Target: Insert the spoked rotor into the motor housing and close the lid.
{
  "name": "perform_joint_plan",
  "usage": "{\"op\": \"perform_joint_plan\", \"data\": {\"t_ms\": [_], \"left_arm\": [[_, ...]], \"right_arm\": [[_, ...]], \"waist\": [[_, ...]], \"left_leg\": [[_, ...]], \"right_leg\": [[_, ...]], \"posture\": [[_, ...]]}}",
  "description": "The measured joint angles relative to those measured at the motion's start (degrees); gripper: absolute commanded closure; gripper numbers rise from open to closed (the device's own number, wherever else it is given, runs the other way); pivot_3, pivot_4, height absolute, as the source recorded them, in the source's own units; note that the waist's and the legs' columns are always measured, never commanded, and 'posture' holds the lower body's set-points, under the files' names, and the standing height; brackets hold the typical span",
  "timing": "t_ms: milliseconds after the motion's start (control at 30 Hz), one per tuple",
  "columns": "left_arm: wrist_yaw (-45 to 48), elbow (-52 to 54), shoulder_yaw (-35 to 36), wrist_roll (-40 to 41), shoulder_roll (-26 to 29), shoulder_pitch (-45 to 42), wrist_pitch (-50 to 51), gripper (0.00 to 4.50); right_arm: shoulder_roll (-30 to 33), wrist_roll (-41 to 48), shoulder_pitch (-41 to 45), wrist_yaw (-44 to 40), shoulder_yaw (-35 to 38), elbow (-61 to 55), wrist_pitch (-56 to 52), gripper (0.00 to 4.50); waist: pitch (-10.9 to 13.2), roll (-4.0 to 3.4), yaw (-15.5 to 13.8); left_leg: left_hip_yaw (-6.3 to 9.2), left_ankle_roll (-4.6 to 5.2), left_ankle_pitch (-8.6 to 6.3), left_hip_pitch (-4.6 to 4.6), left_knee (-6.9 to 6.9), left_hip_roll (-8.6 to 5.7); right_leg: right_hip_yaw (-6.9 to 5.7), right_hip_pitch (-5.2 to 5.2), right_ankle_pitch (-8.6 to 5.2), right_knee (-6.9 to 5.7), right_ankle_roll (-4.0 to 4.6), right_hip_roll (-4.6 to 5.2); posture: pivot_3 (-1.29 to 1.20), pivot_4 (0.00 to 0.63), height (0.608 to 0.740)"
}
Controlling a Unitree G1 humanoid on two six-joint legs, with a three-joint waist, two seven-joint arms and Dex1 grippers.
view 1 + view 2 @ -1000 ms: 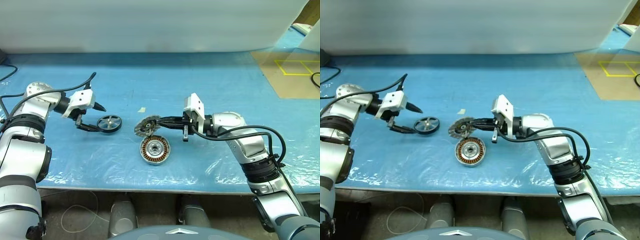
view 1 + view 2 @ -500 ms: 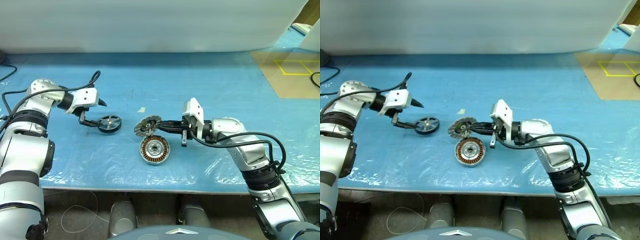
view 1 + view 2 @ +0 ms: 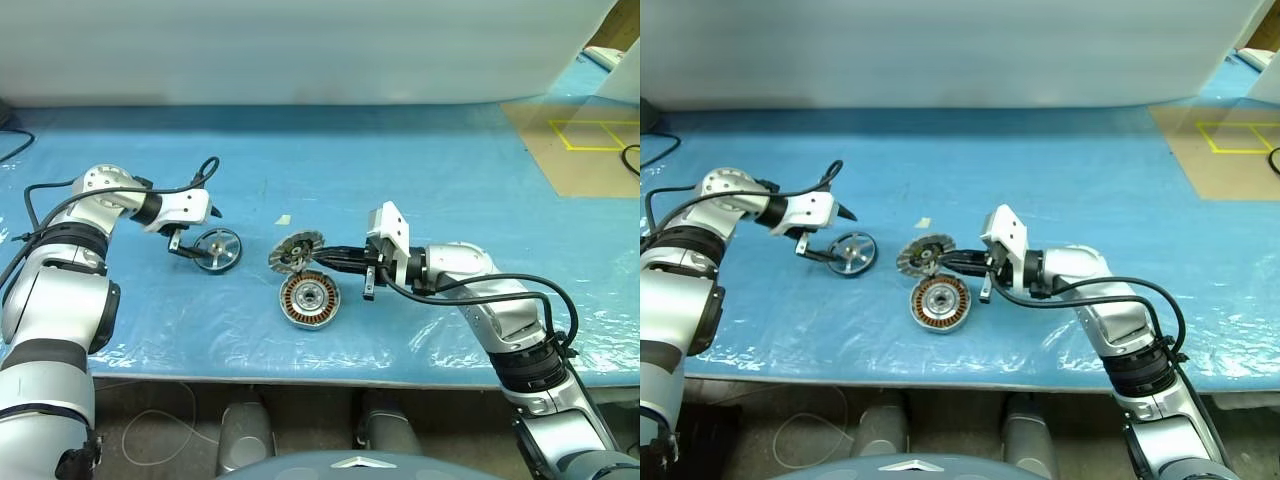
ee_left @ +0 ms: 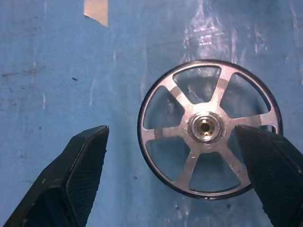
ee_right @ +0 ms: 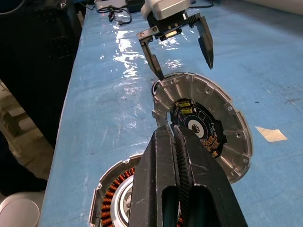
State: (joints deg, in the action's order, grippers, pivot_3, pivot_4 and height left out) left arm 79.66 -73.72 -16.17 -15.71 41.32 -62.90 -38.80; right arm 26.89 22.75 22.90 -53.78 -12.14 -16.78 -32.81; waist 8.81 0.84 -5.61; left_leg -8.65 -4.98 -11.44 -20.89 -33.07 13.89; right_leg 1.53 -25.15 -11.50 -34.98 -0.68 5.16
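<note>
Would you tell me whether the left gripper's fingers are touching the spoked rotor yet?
Touching. In the left wrist view, blue table cover shows between one finger and the spoked rotor; the other finger touches its rim.

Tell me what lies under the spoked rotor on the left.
Blue plastic sheeting shows through the gaps between the spokes of the spoked rotor. What sits beneath its rim, spokes and hub is covered. The left gripper has its jaws open, one on each side of it.

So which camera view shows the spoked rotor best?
The left wrist view: the spoked rotor lies tilted between the open jaws, every spoke and the hub plain. Both eye views show it small on the blue sheet; in the right wrist view the lid mostly hides it.
</note>
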Motion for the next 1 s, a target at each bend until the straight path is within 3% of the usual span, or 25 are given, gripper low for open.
{"op": "perform_joint_plan", "data": {"t_ms": [633,733,867,1000], "left_arm": [[0.1,-0.7,-0.2,-3.1,-0.2,-1.6,-3.8,0.00],[0.9,-0.8,-0.2,-3.1,-0.8,-1.6,-3.8,0.58],[1.5,-0.9,0.0,-3.1,-0.9,-1.6,-3.7,1.83],[1.6,-0.9,0.0,-3.0,-0.9,-1.6,-3.7,1.83]], "right_arm": [[0.0,0.1,-1.5,1.3,0.0,0.0,0.0,4.45],[0.0,0.0,-1.5,1.4,0.0,0.0,0.0,4.50],[0.1,0.0,-1.6,1.4,0.0,0.0,0.0,4.50],[0.1,-0.1,-1.6,1.4,0.0,0.0,0.1,4.50]], "waist": [[0.0,0.00,0.0],[0.0,0.00,0.0],[0.0,0.00,0.0],[0.0,0.00,0.0]], "left_leg": [[0.00,0.00,0.00,0.01,0.01,0.00],[0.00,-0.01,0.00,0.00,0.01,0.00],[0.00,-0.01,0.00,0.00,0.01,0.00],[0.00,0.00,0.00,0.00,0.01,0.00]], "right_leg": [[0.00,-0.01,0.00,0.01,0.00,0.00],[0.00,0.00,0.00,0.01,0.00,0.00],[0.00,-0.01,0.00,0.01,0.00,0.00],[0.00,-0.01,0.00,0.01,0.00,0.00]], "posture": [[0.00,0.150,0.740],[0.00,0.150,0.740],[0.00,0.150,0.740],[0.00,0.150,0.740]]}}
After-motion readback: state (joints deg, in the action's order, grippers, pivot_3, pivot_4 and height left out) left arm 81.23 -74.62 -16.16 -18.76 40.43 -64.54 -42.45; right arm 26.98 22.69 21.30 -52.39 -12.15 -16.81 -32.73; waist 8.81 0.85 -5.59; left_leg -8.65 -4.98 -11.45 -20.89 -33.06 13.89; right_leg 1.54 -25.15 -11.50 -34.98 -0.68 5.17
